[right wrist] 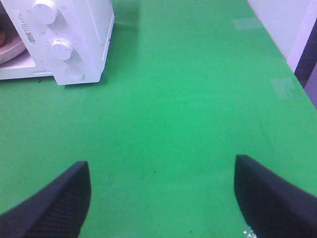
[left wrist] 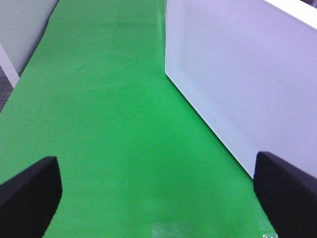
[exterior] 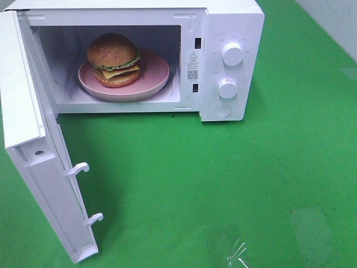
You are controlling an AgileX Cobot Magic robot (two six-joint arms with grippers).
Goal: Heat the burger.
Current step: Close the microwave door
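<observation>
Burger loaded; door-closing step judged pending.
The burger [exterior: 113, 60] is seen on the pink plate [exterior: 159, 84], toward its 10 o'clock edge, inside the microwave [exterior: 245, 33] at 11 o'clock on the worktop [exterior: 223, 184]. The door [exterior: 50, 184] is swung out toward 8 o'clock. The left hand [left wrist: 158, 191] and right hand [right wrist: 163, 198] are spread apart, empty. Next, the door is to be pushed shut and a knob [exterior: 232, 53] turned.

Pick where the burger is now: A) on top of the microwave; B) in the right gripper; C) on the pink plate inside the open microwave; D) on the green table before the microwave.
C: the burger sits on the pink plate inside the microwave, whose door stands swung open.
</observation>
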